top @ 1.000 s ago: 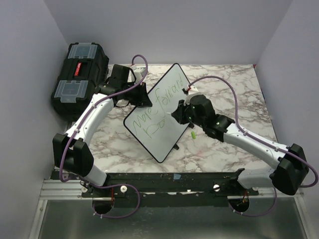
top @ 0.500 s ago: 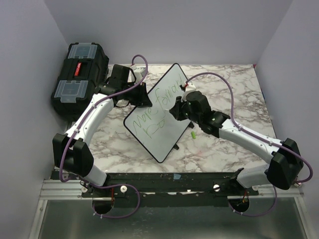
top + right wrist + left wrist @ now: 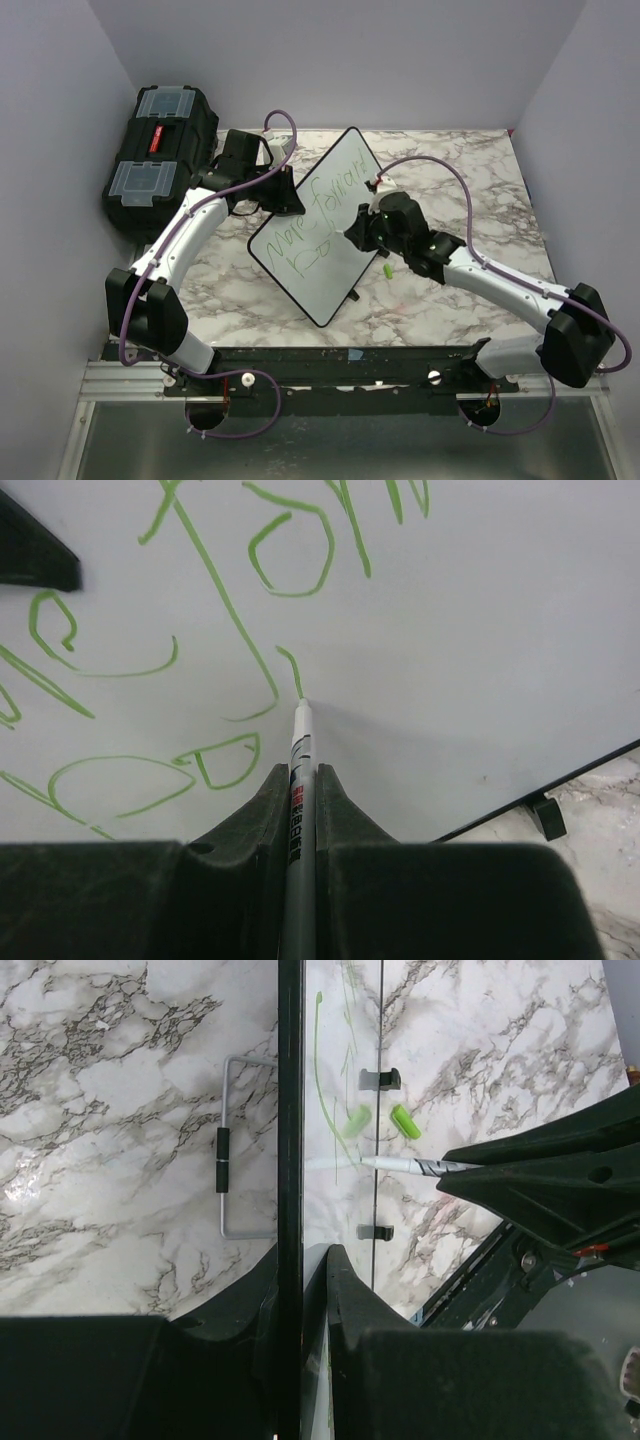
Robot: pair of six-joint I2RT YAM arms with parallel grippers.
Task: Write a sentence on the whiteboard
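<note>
Shifted since half a second ago: the right gripper (image 3: pixel 302 772), drawn back a little toward the lower right edge of the whiteboard (image 3: pixel 480 630), close to where it was noted a second ago. Its jaws are seen almost closed, clamped on a white marker (image 3: pixel 299 735). The marker's tip is pressed to the board's face at the lower end of a short green stroke. That stroke, under the tail of the "f", was not recorded a second ago.

The sentence (image 3: pixel 335 190) is laid in two green lines across the board.

No change is noted at the left gripper (image 3: pixel 302 1255): it is narrowed onto the board's black rim at the upper left edge, one finger on each side. The board is kept tilted over the marble table (image 3: pixel 460 180).

A green cap (image 3: pixel 386 270) is noted on the table just beside the board's lower right edge. A black toolbox (image 3: pixel 160 150) stands off its upper left.
</note>
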